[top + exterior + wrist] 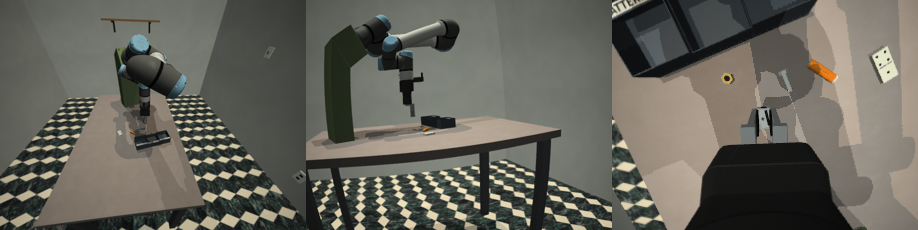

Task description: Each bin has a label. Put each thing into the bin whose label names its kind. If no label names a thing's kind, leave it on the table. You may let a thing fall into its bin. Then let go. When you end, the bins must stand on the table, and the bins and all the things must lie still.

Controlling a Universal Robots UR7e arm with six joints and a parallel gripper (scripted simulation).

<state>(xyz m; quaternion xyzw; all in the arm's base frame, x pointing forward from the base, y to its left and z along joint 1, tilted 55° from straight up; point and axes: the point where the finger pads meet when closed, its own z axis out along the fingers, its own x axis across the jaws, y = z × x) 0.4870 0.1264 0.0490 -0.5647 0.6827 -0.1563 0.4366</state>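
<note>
My gripper (764,116) hangs above the table behind the bins, also seen in the top view (144,121) and the exterior view (412,113). It is shut on a small light grey piece (764,119); I cannot tell its kind. Below it on the table lie a grey bolt (785,80), a yellow nut (727,78), an orange cylinder (822,71) and a white domino (884,64). The black three-compartment bin row (702,30) (152,140) stands on the table. The compartments I can see look empty, and one label, cut off in the wrist view, reads "ATTER".
The green arm pedestal (127,80) stands at the table's far end. The orange cylinder (132,132) and domino (120,132) lie left of the bins. The table edge (627,170) is close on the wrist view's left.
</note>
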